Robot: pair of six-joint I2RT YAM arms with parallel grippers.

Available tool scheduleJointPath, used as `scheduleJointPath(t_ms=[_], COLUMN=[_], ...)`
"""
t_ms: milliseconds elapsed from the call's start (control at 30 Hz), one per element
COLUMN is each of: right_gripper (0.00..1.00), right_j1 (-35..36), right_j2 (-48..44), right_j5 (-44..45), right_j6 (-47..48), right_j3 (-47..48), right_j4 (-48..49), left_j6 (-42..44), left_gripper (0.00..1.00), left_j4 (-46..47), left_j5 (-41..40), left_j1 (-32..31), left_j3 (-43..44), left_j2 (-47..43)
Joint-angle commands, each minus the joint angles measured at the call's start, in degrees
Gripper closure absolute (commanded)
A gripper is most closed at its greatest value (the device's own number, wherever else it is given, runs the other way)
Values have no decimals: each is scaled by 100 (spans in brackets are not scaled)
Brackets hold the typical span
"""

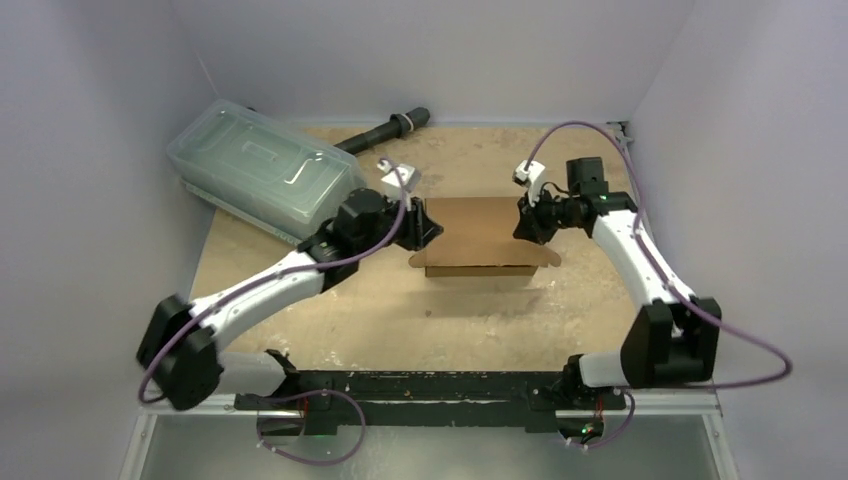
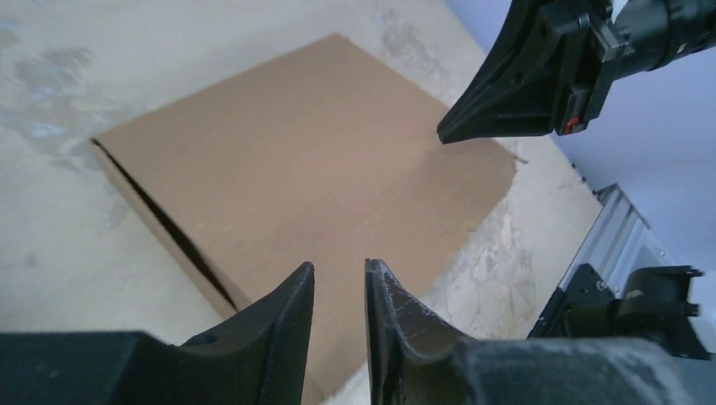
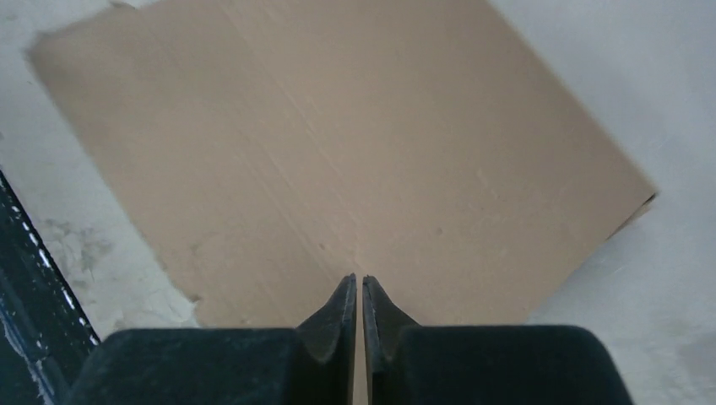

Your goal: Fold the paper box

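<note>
Left gripper (image 2: 339, 268): jaws a narrow gap apart, nothing between them. Right gripper (image 3: 355, 278): jaws pinched to a slit, nothing seen held. One sits at each short end of the paper box (image 1: 480, 235), mid-worktop, long axis parallel to the near edge. Plain brown cardboard, shallow, top flat, rounded flap ends jutting nearside. Worktop (image 1: 400, 320) tan, blotchy, scuffed. Greenish lidded container (image 1: 262, 165) at far-left corner; black cylinder (image 1: 385, 130) beside it. Pale lilac walls (image 1: 100, 100) on three sides.
</note>
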State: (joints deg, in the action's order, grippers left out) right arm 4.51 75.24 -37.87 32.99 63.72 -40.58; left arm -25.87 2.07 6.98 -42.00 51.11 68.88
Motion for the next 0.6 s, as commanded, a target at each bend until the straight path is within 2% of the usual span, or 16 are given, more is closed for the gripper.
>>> scheduleJointPath(t_ms=[0,100,300,400,467,567], right_gripper=[95,94,91,85,80,67], right_j1=[62,85,103,107,96,69], right_j2=[702,1001,1427,1416,1241,749], right_j5=[457,808,1095,979,591,223], right_j6=[-52,5,-58,34,153,242], right_j3=[-119,-376,-519,-483,-366,-175], right_j4=[117,246,434,360,201,-67], left_j6=[123,179,151,51,-10,-24], left_gripper=[76,79,79,77,75,70], left_j4=[761,545,532,617,535,256], left_j5=[684,673,408,289,286,225], left_j1=[25,23,26,44,67,74], left_j3=[205,205,-176,-209,-150,-26], left_j2=[1447,2207,3138,3103,2868,2255])
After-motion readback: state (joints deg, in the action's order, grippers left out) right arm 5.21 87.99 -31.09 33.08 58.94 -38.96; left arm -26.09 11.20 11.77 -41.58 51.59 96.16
